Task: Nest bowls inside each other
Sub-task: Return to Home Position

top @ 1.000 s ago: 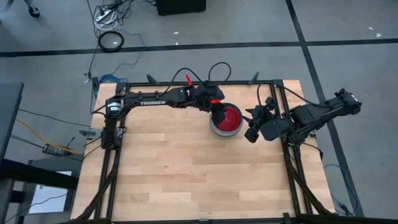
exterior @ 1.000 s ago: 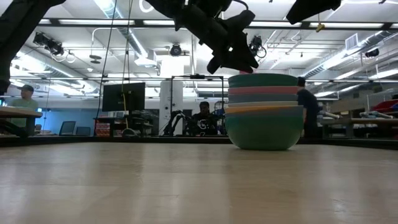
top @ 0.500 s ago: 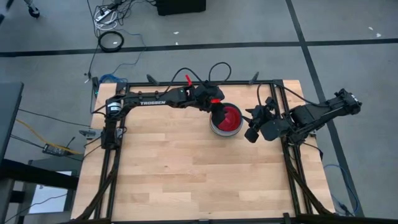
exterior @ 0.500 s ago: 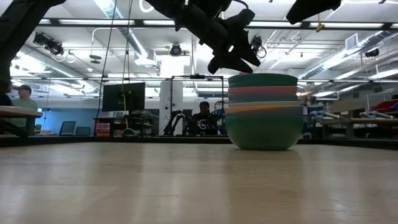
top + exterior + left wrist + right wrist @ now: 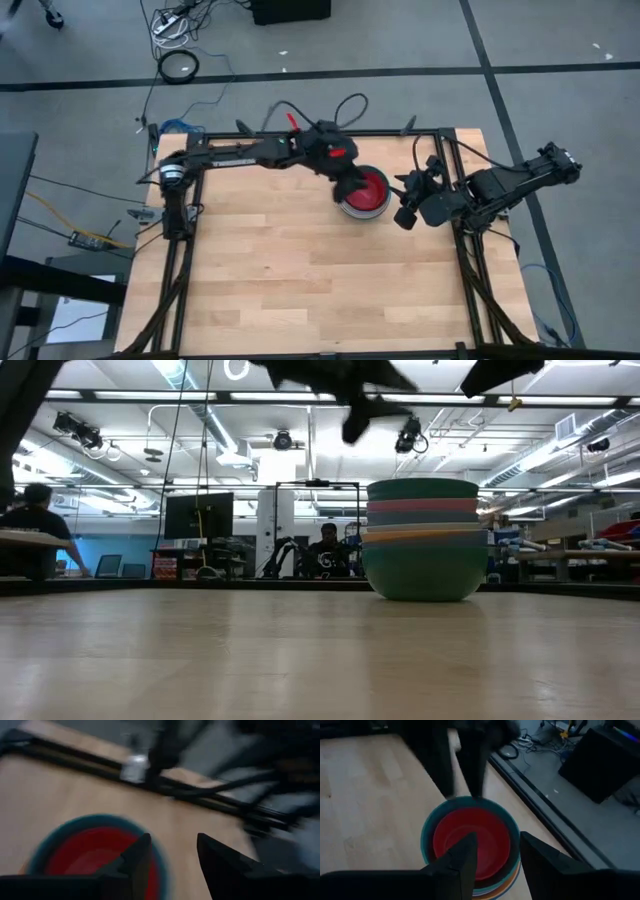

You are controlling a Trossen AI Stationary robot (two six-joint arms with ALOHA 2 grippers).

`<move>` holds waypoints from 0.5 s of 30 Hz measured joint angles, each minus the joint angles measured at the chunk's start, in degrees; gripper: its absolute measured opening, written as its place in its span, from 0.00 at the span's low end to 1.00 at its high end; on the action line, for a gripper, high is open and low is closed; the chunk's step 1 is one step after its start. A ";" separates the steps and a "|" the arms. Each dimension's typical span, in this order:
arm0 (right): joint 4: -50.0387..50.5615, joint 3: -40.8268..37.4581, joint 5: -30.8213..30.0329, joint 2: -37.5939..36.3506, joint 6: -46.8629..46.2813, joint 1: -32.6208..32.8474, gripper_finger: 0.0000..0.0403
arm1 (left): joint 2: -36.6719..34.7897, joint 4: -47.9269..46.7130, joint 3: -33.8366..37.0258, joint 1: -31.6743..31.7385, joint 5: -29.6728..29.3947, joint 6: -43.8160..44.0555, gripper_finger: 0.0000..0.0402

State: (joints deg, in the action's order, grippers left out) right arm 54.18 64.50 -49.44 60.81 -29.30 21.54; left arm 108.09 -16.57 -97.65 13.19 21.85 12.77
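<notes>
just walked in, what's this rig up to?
Bowl nesting looks about done: one nested stack stands on the table, with the red bowl innermost. The left end effector hovers above the stack's rim, open and empty. The right end effector waits beside the stack near the table's right edge, open.

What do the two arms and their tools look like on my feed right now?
Both are black, jointed links. The left arm has red accents near its wrist, looping black cables and a silvery base joint. The right arm is all black. The left tool and the right tool each have two dark tapered fingers.
</notes>
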 joint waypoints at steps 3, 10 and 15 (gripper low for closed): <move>-1.03 -0.01 1.73 -0.01 5.93 1.53 0.33 | -5.81 -2.08 0.00 0.22 6.51 -1.21 0.42; -4.88 -0.08 14.60 0.01 12.99 5.07 0.33 | -21.66 -8.30 0.04 -1.31 12.02 -7.38 0.42; -9.50 -0.12 16.60 0.01 13.02 5.28 0.33 | -31.79 -16.26 0.04 -1.24 11.62 -4.55 0.42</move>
State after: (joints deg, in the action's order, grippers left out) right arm 44.69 64.38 -32.84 60.82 -16.28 26.82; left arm 76.30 -32.83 -97.60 11.94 33.48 8.22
